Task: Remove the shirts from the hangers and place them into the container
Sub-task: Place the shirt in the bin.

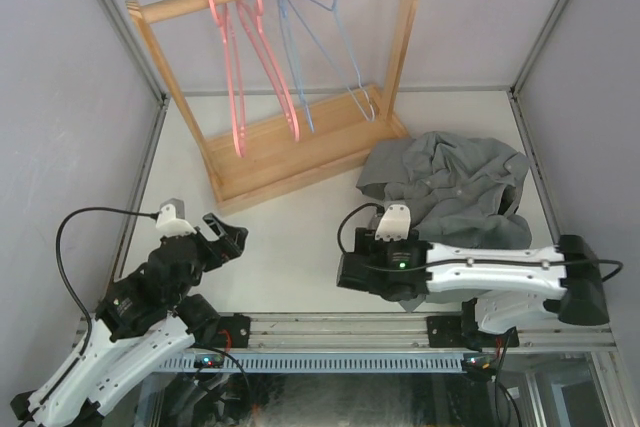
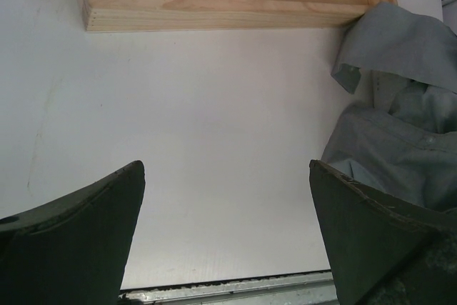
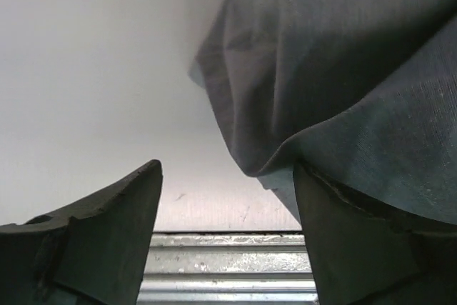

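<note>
Grey cloth first: reading the step in hand as letting go of the soft grey button-up cloth shirt [image 1: 450,182], which is lying in a crumpled heap at the right of the white worktop [image 1: 290,247], just beside the right foot of the light wooden rack [image 1: 300,152].

Seeing the jaws of the right arm [image 1: 490,265] standing apart, with a fold of that shirt draping over one finger [image 3: 343,248] rather than being clamped.

Doing it well probably means spreading fully, then backing off low and slowly, shedding the fold instead of dragging the heap along. Also worth checking that no cloth is trailing onto the near metal rail [image 3: 228,262].

Not finding the shallow white mesh-sided plastic basket in any view; possibly sitting under the heap, but not telling for sure. Same for the other shirts.

Seeing the jaws of the left arm [image 1: 150,297] wide apart and empty, hovering over bare worktop, clear of the shirt.

Noting two pink plastic hangers [image 1: 237,87] and two slim light-blue wire hangers [image 1: 300,67] hanging bare on the rack.

Judging little to be standing in the way: only the rack's base beside the heap, and the right arm itself lying across the heap's near edge.
</note>
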You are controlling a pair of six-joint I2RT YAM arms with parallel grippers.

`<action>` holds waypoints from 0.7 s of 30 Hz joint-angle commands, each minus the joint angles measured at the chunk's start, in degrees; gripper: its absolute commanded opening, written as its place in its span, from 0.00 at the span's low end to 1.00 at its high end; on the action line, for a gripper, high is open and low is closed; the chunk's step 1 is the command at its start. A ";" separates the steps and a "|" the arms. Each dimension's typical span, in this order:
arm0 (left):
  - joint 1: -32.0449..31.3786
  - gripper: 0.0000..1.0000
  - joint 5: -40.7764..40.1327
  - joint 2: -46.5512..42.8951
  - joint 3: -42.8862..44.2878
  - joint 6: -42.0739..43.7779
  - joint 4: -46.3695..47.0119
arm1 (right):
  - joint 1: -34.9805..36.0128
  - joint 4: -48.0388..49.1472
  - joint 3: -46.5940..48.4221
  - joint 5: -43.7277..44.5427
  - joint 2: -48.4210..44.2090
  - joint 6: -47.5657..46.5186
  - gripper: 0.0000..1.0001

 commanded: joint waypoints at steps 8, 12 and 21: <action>0.31 1.00 -0.64 -1.64 -0.35 -0.68 -0.80 | -6.90 3.42 1.03 2.48 7.23 15.56 0.83; 0.31 1.00 -0.94 -2.33 -0.45 -1.35 -1.32 | -9.06 1.05 0.58 7.06 8.98 19.77 0.59; 0.31 1.00 -1.15 -2.48 -0.63 -0.94 -2.20 | -7.77 -9.05 2.99 17.58 6.84 27.08 0.00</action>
